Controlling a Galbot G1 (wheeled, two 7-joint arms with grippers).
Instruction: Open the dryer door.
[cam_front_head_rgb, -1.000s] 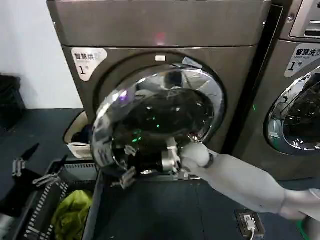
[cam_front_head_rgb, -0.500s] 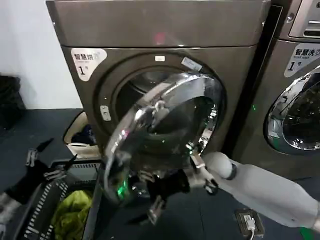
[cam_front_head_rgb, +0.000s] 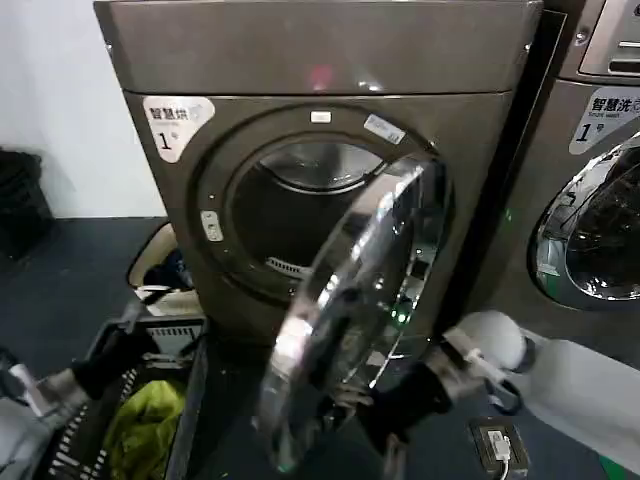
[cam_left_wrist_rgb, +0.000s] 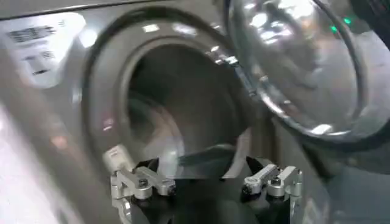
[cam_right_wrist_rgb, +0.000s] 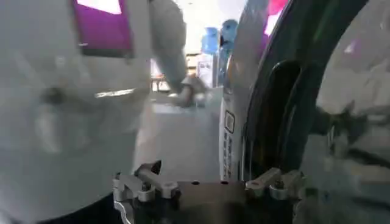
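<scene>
The big grey-brown metal dryer (cam_front_head_rgb: 330, 150) stands ahead, its round chrome-rimmed glass door (cam_front_head_rgb: 360, 300) half open. The right claw (cam_front_head_rgb: 385, 420), below the door, spreads wide. The door seems heavy and slippery; take its rim.

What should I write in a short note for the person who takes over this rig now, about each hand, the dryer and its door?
Right hand: low in front of the dryer, at the lower edge of the door; it is wide open, holding nothing.
Left hand: open, holding nothing, low at the robot's left over the basket, facing the drum opening.
Done: the door is unlatched and swung well out, and the drum shows.
Left: perhaps swing it a little wider, then withdraw the right arm.
</scene>
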